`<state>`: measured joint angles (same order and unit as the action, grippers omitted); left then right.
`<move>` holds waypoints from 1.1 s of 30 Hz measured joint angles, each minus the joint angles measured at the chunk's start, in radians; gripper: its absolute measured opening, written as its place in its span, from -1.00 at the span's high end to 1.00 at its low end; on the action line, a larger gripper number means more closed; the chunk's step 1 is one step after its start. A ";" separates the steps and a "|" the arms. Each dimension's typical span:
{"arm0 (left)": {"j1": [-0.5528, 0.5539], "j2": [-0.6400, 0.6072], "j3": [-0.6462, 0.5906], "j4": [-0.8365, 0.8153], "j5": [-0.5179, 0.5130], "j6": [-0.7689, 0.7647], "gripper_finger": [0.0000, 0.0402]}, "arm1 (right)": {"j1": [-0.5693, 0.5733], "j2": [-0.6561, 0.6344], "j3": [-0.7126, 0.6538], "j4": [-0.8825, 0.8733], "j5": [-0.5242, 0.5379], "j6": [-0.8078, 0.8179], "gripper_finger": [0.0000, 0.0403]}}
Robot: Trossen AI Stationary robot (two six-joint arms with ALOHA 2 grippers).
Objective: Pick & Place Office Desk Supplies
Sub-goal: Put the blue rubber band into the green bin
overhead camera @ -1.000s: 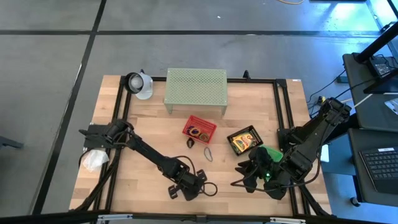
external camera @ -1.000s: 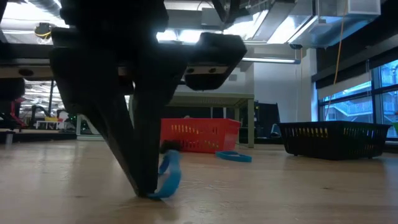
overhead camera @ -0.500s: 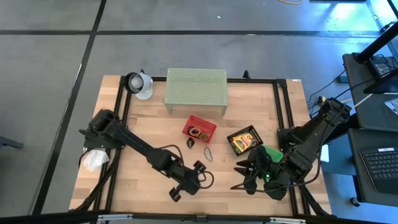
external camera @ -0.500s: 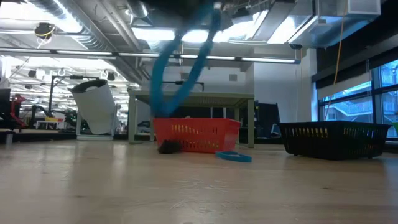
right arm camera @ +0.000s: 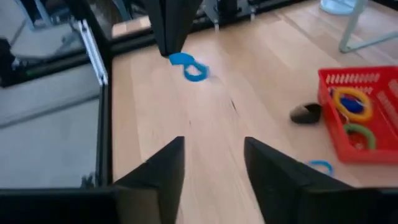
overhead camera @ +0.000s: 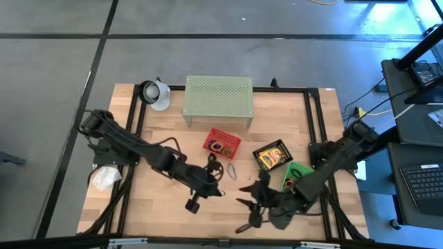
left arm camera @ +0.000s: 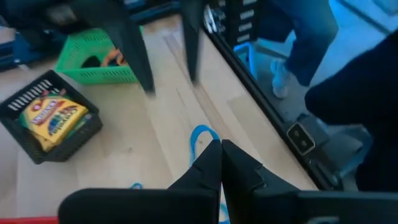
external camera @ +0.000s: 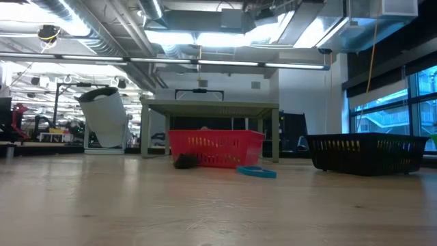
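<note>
Crayon boxes (left arm camera: pixel 55 118) (lettering too blurred to read) fill the black basket (left arm camera: pixel 28 152); left gripper (left arm camera: pixel 219 149) pinches a blue loop (left arm camera: pixel 200 138), right gripper (right arm camera: pixel 211 152) gapes over bare wood.

Left arm lifts the loop clear; right arm swings inward

The left gripper (overhead camera: pixel 216 175), fingers pressed together on a blue loop (left arm camera: pixel 200 138), has risen from the front of the table to just below the red basket (overhead camera: pixel 222 143), leaving the low view entirely; the right gripper (overhead camera: pixel 250 202) has moved from the table's right side toward the middle front, its fingers (right arm camera: pixel 163 163) now wider apart.
</note>
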<state>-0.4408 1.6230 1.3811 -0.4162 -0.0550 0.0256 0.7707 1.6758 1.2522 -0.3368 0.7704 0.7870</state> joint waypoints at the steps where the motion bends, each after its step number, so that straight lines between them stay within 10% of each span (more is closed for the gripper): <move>1: 0.000 -0.007 0.000 0.003 -0.005 -0.008 0.99 | -0.009 0.014 0.000 0.035 0.000 -0.013 0.14; 11: 0.000 -0.021 0.000 0.021 -0.028 -0.016 0.99 | -0.083 0.113 0.000 0.306 0.064 -0.145 -0.21; 33: 0.000 -0.021 0.000 0.053 0.031 -0.005 0.99 | -0.131 0.113 0.000 0.420 -0.031 -0.202 -0.13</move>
<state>-0.4412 1.6016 1.3808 -0.3634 -0.0237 0.0207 0.6401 1.7893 1.2522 0.0833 0.7399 0.5852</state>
